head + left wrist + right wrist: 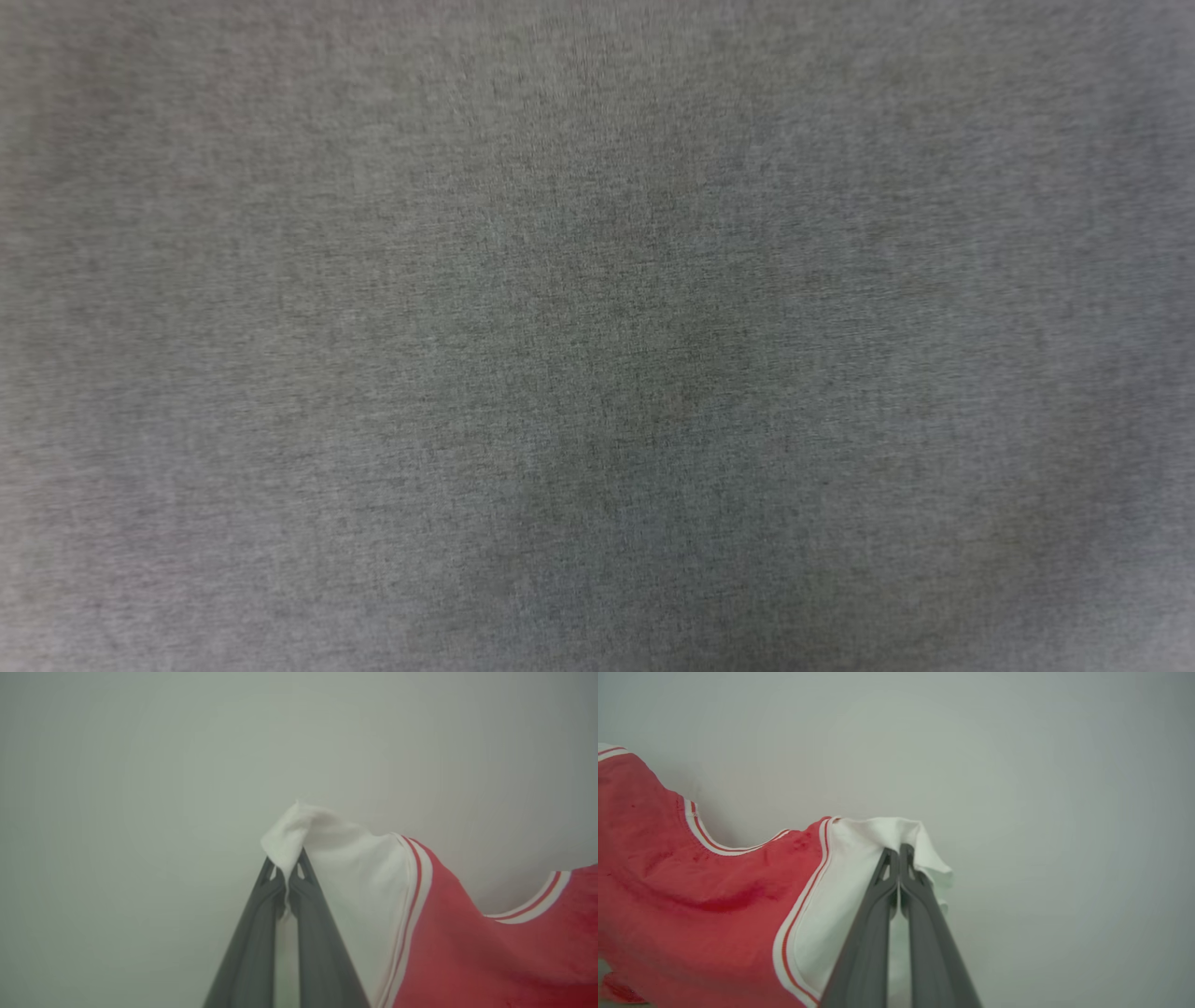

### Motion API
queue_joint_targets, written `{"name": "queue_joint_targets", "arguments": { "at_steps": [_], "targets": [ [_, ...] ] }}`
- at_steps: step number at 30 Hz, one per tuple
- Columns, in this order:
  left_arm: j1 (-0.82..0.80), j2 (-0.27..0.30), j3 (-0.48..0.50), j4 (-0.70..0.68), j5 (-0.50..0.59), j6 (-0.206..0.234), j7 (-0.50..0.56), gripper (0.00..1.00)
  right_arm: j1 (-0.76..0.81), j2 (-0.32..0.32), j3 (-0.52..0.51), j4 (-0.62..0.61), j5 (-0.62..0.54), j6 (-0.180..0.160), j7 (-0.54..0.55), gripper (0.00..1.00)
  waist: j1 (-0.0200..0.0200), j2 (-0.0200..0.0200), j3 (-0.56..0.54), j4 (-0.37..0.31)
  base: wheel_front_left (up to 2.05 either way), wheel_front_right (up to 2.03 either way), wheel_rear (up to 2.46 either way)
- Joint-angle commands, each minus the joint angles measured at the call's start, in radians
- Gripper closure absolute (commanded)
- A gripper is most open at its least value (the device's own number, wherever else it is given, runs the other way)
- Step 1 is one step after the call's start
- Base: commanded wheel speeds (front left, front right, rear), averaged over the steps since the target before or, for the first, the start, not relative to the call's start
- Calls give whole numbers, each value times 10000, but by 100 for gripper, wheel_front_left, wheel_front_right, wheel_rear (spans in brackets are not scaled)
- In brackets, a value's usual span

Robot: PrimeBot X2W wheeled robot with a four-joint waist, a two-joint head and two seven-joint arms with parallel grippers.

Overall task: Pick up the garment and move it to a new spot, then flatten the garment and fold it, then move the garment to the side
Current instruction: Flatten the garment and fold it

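Left end effector [286, 861] rises from the bottom centre of the left wrist view, its two dark fingers pressed together on a bunched fold of white sleeve [355, 877]. Right end effector [898, 851] comes up from the bottom centre of the right wrist view and is clamped the same way on the other white sleeve [850, 868].

In the head view a grey, finely woven surface [597, 336] lies blurred, darker toward the lower middle. Whether it is the desk cannot be told.

Behind the cloth in both wrist views is a plain pale background [140, 765].

The garment [467, 942] is held up by its two sleeves. Its red body sags across the lower right of the left wrist view and across the left and lower left of the right wrist view [691, 905], running out of frame in both.

A red-and-white striped seam [418, 877] joins each sleeve to the red body. In the right wrist view it curves down toward the bottom edge [803, 914].

The striped collar trim [532, 907] dips at the right of the left wrist view and at the left of the right wrist view [705, 840].
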Motion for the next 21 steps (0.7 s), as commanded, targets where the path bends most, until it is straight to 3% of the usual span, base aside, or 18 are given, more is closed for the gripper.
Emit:
{"name": "queue_joint_targets", "arguments": {
  "at_steps": [1,8,13,21],
  "targets": [
    [201,-8,23,-12,-47,29,-85,100,-119,19,62,89,65,-11,-102,100,-2,0,235,-4,0,0,0],
    [949,-288,211,137,-494,-197,-812,100,143,-306,919,919,755,-11,-629,100,-2,0,145,193,0,0,0],
    [1842,-337,355,44,-834,-470,-1440,100,838,-765,1639,870,1475,-11,-885,100,-2,0,-310,387,0,0,0],
    [5353,-237,816,-676,-1709,-727,-2344,100,4240,-1690,2134,-562,2461,-11,-999,100,-2,0,-1980,649,0,0,0]
  ]
}}
